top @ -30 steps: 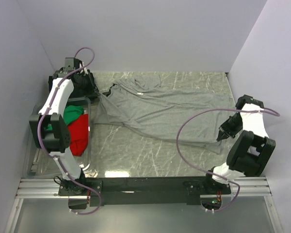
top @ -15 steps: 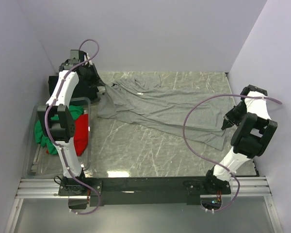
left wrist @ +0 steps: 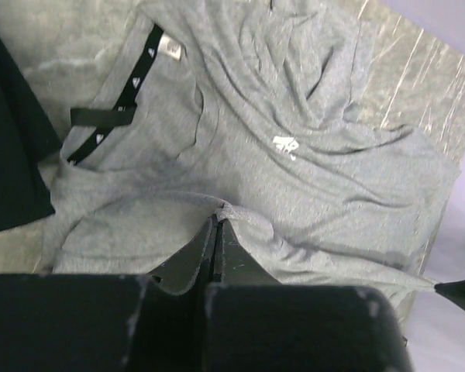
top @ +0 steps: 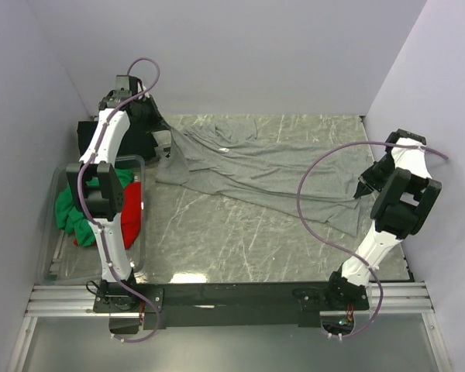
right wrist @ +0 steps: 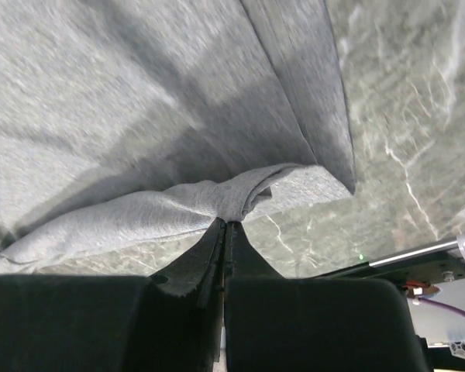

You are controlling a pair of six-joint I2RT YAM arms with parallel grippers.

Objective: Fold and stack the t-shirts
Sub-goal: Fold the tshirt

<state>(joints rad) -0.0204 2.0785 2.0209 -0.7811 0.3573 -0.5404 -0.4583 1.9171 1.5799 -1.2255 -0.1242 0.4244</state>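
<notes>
We show the limp, light heather-grey t-shirt [top: 256,167] draped across the worktop [top: 217,240], left gripper [left wrist: 218,226] and right gripper [right wrist: 224,225] each clamped on a pinch of its cloth; we judge hems the surest holds.

Left arm [top: 106,147] & right arm [top: 370,249]: glossy white shell links w/ chunky black joint blocks. Thin purple cable [top: 144,68] loops off the left arm; a longer purple cable [top: 308,180] arcs off the right. Black base mount [top: 125,299] under each, w/ a tiny green light [top: 343,318] by the right one. Left hand [left wrist: 218,223] & right hand [right wrist: 223,226]: matte black tapered fingers, blocky black body w/ pale scuffs.
</notes>
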